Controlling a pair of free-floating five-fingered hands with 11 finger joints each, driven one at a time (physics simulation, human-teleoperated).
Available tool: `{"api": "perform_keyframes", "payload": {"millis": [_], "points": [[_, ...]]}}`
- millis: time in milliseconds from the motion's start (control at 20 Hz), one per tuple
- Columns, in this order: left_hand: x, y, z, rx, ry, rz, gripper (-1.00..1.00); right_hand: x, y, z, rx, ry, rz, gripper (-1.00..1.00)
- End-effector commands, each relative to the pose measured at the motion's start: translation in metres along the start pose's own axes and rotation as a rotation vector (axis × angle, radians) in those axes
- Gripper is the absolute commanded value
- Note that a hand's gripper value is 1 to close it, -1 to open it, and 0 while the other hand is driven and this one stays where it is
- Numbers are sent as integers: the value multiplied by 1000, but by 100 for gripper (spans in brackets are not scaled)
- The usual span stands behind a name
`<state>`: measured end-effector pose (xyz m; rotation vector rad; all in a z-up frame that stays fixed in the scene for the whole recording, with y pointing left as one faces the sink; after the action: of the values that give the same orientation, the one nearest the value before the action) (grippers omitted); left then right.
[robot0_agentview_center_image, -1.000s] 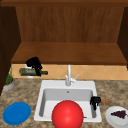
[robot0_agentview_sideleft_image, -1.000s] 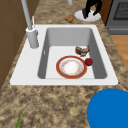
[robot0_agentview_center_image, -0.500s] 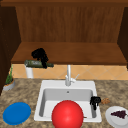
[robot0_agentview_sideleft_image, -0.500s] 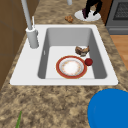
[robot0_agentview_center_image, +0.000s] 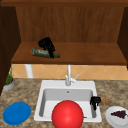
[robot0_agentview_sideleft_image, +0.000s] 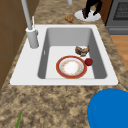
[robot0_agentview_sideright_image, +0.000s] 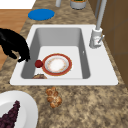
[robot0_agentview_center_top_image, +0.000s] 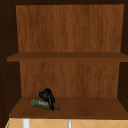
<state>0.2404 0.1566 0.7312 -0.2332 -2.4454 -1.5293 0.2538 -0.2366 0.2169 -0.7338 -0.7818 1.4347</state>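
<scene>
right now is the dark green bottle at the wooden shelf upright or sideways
Sideways: the dark green bottle is held in the air at the lower wooden shelf, with the left hand curled over it.

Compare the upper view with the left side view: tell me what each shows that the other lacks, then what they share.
Upper view alone: the left hand curled round a green bottle held sideways at the bottom shelf, with another shelf above. Left side view alone: the sink holding a red-rimmed plate, a small red ball and a brown item; a blue plate on the counter; a hand above a white plate. Shared: the faucet, cut off at the upper view's bottom edge.
</scene>
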Motion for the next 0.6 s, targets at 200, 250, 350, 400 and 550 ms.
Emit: {"api": "perform_keyframes", "payload": {"millis": [200, 250, 350, 400, 550], "points": [[-24, 27, -45, -14, -33, 17, 100, 0, 0, 0, 0, 0, 0, 0], [-28, 30, -49, -9, -37, 15, 100, 0, 0, 0, 0, 0, 0, 0], [-37, 33, -55, -7, -47, 6, 100, 0, 0, 0, 0, 0, 0, 0], [-42, 33, -58, -9, -49, 2, 100, 0, 0, 0, 0, 0, 0, 0], [-55, 33, -67, -8, -56, -2, 100, 0, 0, 0, 0, 0, 0, 0]]}}
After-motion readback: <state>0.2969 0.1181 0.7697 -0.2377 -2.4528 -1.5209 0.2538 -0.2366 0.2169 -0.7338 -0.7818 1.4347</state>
